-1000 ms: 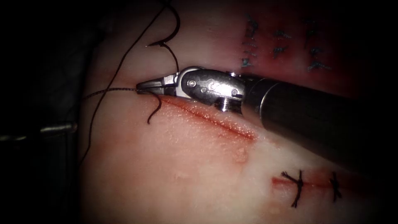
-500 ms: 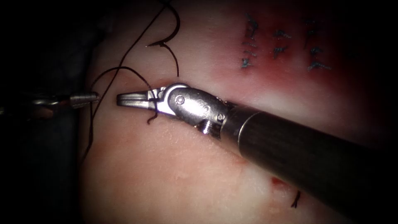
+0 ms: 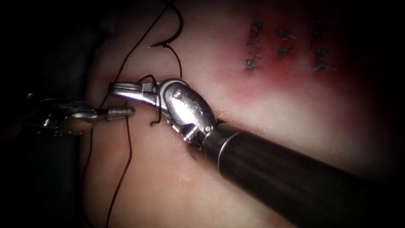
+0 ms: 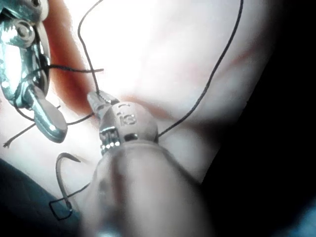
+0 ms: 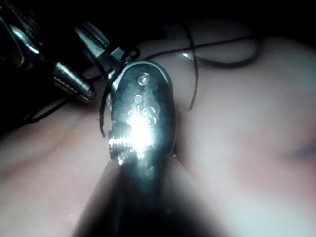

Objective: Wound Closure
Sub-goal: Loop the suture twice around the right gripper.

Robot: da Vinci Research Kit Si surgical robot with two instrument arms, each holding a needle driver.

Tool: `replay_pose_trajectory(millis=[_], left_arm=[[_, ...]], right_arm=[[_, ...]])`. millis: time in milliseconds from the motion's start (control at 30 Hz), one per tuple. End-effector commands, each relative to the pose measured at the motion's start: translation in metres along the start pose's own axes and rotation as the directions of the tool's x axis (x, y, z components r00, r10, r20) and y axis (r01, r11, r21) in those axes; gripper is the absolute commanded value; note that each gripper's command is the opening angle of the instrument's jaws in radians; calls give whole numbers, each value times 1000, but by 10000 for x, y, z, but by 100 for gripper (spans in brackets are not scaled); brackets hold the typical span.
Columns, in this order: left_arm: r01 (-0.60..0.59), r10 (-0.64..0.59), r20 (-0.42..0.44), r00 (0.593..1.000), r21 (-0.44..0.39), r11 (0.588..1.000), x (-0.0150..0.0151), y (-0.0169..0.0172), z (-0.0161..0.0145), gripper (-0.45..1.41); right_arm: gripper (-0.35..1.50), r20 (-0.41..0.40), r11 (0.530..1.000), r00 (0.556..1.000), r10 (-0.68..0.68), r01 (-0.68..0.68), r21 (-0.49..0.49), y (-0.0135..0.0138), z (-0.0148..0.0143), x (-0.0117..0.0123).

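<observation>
Currently: right pincer (image 3: pixel 122 89) closed, gripping nothing evident, with thread (image 3: pixel 126 139) wrapped around it just behind the tips, probably so the wrap stays put. Left pincer (image 3: pixel 121 112) clamped on the thread just beside, seemingly to keep that strand under control. Curved needle (image 3: pixel 180 25) parked free on the tissue (image 3: pixel 274 109), unheld, not driven in, well clear of both tools.
</observation>
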Motion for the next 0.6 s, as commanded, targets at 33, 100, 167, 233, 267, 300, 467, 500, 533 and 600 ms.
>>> replay_pose_trajectory(millis=[33,100,167,233,267,300,467,500,533,600], left_arm=[[-6,6,2,1000,-2,1000,-3,-1,8,-35],[-11,11,0,1000,-6,1000,4,2,9,-35],[-9,9,-4,1000,-7,1000,10,0,4,-35],[-17,17,-8,1000,-8,1000,14,-3,0,-35],[-17,17,-8,1000,-8,1000,14,-3,0,-35],[-34,34,-12,999,-10,999,17,-9,-4,-35],[-82,82,-27,996,13,997,21,-34,-15,-35],[-84,85,-40,996,18,996,19,-38,-16,-35],[-87,88,-45,995,19,996,17,-41,-18,-35],[-95,96,-54,994,21,995,14,-45,-20,-35]], right_arm=[[-3,17,1000,1000,-4,4,-23,7,8,-4],[64,45,997,999,2,1,-72,14,10,-4],[110,116,993,993,-37,50,-108,22,9,-5],[115,168,991,984,-63,81,-103,25,6,-7],[115,168,991,984,-63,81,-103,25,6,-7],[115,214,991,974,-77,99,-92,26,3,-9],[90,361,989,921,-145,139,44,14,-3,-21],[78,362,988,920,-150,132,74,11,-4,-23],[71,366,987,918,-154,128,95,8,-5,-24],[49,373,983,914,-161,115,143,2,-5,-27]])
